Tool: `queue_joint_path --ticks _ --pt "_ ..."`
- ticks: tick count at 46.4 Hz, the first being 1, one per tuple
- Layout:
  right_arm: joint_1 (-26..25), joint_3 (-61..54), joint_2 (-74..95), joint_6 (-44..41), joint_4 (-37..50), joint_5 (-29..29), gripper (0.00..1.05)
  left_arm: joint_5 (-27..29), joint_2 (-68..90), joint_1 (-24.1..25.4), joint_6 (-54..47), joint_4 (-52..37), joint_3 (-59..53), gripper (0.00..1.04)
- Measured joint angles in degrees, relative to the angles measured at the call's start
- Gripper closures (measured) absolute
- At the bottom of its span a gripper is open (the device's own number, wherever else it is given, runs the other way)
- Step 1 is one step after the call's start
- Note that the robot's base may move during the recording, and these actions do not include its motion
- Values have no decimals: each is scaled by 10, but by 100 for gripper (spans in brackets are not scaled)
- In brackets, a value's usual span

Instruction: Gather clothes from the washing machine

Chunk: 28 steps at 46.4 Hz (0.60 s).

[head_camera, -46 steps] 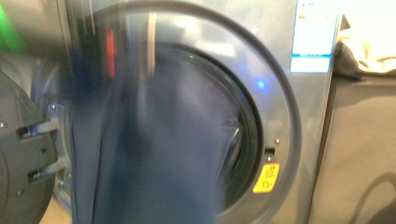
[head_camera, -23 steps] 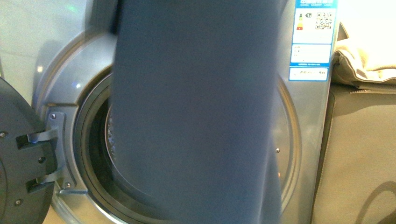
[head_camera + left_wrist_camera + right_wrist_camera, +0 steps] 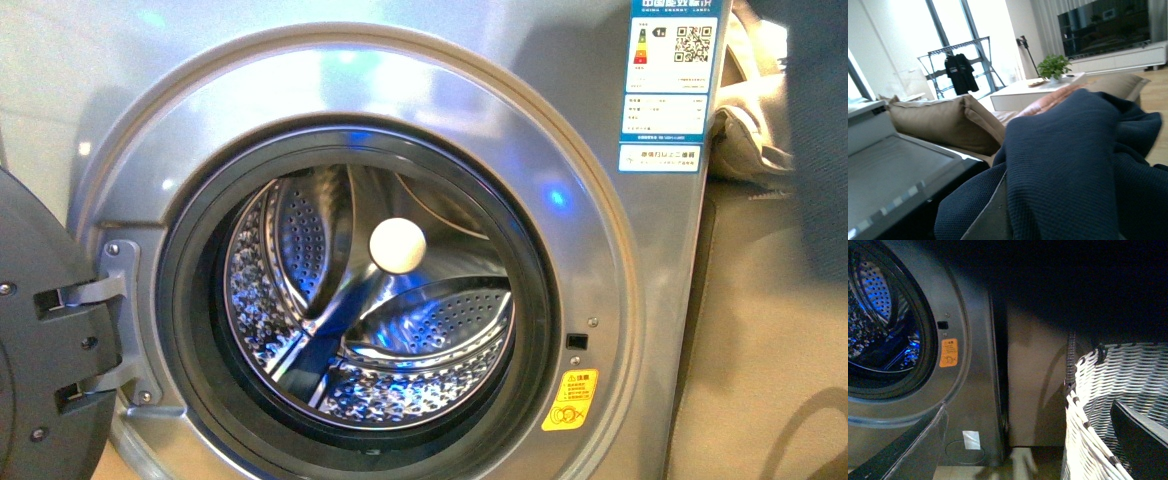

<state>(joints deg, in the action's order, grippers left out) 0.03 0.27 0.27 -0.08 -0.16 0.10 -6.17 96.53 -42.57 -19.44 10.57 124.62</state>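
Clothes now off to the right of washing machine

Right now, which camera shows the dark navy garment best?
The left wrist view: the garment fills its foreground, knit and folds sharp. The front view catches only a dark strip at the right edge; the right wrist view shows only unidentifiable blackness.

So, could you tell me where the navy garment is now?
It is out of the drum: the navy garment fills the left wrist view before the beige cushion, and darkens the front view's right edge.
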Motion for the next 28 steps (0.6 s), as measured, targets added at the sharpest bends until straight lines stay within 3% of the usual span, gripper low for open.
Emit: queue_joint_path --ticks 7,28 --pt "0 0 0 0 0 0 8 8 6 21 0 0 31 95" --pt "0 0 0 0 0 0 8 9 8 20 0 2 32 95"
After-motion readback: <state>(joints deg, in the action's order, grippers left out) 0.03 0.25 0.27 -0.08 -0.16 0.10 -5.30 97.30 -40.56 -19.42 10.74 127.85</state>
